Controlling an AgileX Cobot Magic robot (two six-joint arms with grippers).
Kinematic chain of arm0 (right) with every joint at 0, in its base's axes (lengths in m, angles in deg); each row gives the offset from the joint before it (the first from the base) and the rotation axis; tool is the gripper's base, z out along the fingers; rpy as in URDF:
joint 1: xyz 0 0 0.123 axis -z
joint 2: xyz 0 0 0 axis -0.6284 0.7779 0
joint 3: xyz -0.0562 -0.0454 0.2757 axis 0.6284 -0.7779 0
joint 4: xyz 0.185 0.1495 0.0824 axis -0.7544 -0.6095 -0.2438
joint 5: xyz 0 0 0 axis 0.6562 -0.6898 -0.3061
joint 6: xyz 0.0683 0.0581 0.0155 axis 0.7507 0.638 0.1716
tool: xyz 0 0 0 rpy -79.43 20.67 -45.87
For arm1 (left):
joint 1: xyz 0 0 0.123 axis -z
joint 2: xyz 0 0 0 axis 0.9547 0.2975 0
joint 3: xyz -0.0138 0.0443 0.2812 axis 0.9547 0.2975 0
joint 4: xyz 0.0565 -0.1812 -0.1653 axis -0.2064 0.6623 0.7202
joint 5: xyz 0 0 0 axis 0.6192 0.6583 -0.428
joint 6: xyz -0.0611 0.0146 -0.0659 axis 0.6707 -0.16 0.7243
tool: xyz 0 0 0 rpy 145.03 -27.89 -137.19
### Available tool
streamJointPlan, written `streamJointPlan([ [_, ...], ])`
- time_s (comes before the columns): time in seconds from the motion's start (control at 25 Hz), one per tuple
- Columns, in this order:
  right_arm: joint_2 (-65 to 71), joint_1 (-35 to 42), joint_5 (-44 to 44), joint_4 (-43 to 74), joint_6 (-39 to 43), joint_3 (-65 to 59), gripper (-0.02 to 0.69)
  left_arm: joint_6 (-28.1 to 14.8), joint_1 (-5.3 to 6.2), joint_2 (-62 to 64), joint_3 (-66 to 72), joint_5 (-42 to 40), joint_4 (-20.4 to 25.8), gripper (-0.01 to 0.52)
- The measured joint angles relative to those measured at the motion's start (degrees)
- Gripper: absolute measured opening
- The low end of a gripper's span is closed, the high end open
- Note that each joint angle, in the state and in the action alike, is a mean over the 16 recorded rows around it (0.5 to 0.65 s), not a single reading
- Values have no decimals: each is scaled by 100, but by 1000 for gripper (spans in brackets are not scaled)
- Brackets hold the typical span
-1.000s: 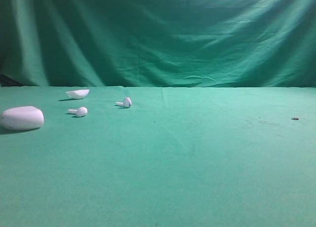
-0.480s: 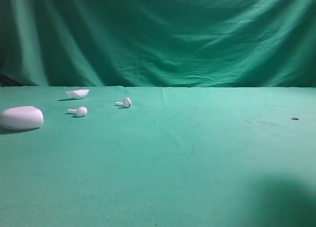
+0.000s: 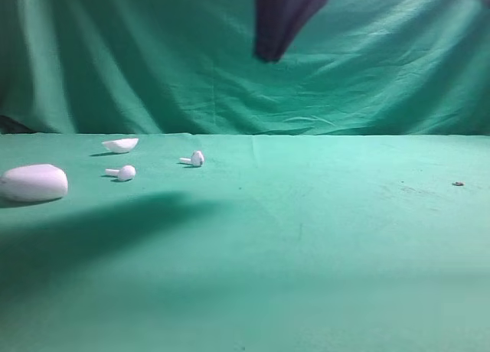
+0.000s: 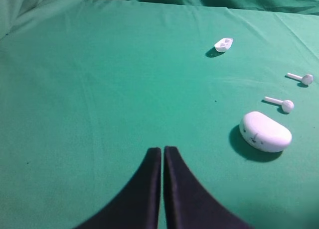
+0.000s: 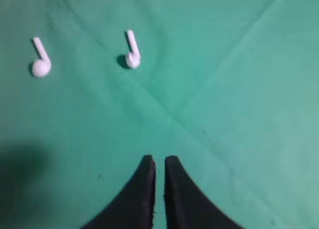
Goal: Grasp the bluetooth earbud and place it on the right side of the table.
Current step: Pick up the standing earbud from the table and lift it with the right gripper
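Note:
Two small white bluetooth earbuds lie on the green table [image 3: 321, 237] at the far left, one [image 3: 122, 172] left of the other [image 3: 195, 159]. My right gripper [image 3: 268, 53] shows as a dark blurred shape high above the table's middle. In the right wrist view it [image 5: 159, 160] is shut and empty, with both earbuds [image 5: 131, 55] [image 5: 40, 62] on the cloth ahead of it. My left gripper [image 4: 162, 149] is shut and empty, low over bare cloth. The earbuds [image 4: 282, 104] [image 4: 301, 78] lie to its far right.
A large white oval case [image 3: 33, 182] [image 4: 265, 131] lies at the left edge. A white shallow shell [image 3: 121, 145] [image 4: 224, 44] lies behind the earbuds. A small dark speck [image 3: 457, 184] sits on the right. A broad shadow covers the table's front left.
My right gripper has come into the exterior view at the top centre. Its shadow has moved from the front right to the front left. The earbuds, case and shell have not moved.

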Motion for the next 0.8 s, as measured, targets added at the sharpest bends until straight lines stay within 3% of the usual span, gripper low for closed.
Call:
streamJointPlan([
  [0.16,560,-48,-36,0,87,518,386,0,0,0,0,0,0,0],
  [0.32,904,-55,3,-1,178,776,429,0,0,0,0,0,0,0],
  [0.6,1179,-55,121,-15,285,881,438,0,0,0,0,0,0,0],
  [0.8,1254,-55,171,-34,355,905,366,0,0,0,0,0,0,0],
])
